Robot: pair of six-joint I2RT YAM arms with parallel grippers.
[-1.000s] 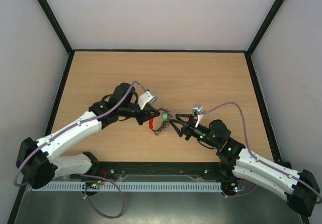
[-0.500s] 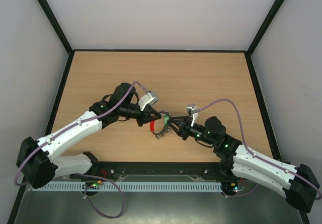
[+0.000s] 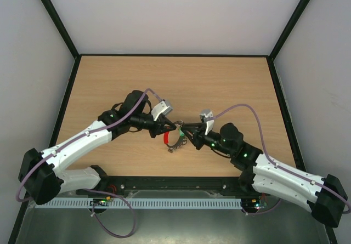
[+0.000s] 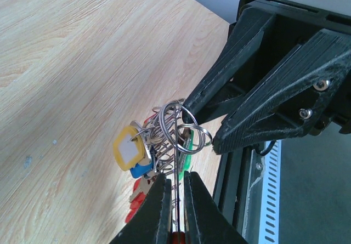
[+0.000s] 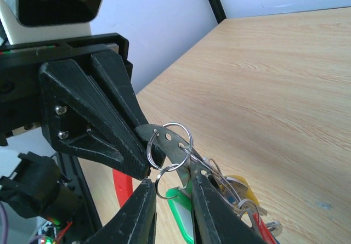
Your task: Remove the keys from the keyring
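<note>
The keyring (image 4: 179, 192) is a flat grey strap with holes and a red sleeve (image 3: 166, 138). My left gripper (image 4: 176, 175) is shut on the strap just above the sleeve and holds it up off the table. The keys (image 4: 143, 156) hang on it in a bunch with yellow, blue, red and green tags. My right gripper (image 5: 170, 181) faces the left one tip to tip. Its jaws are a little apart around a small split ring (image 5: 164, 181) and the green-tagged key (image 5: 184, 217). Both grippers meet at mid-table in the top view, left (image 3: 174, 126) and right (image 3: 185, 130).
The wooden table (image 3: 219, 85) is walled by a black frame and white panels. A black rail (image 3: 175, 183) and a cable tray run along the near edge under the bunch.
My right gripper has moved only slightly left and partly closed its jaws at the keys, by the left gripper's tips. The left gripper has kept its hold and barely moved.
</note>
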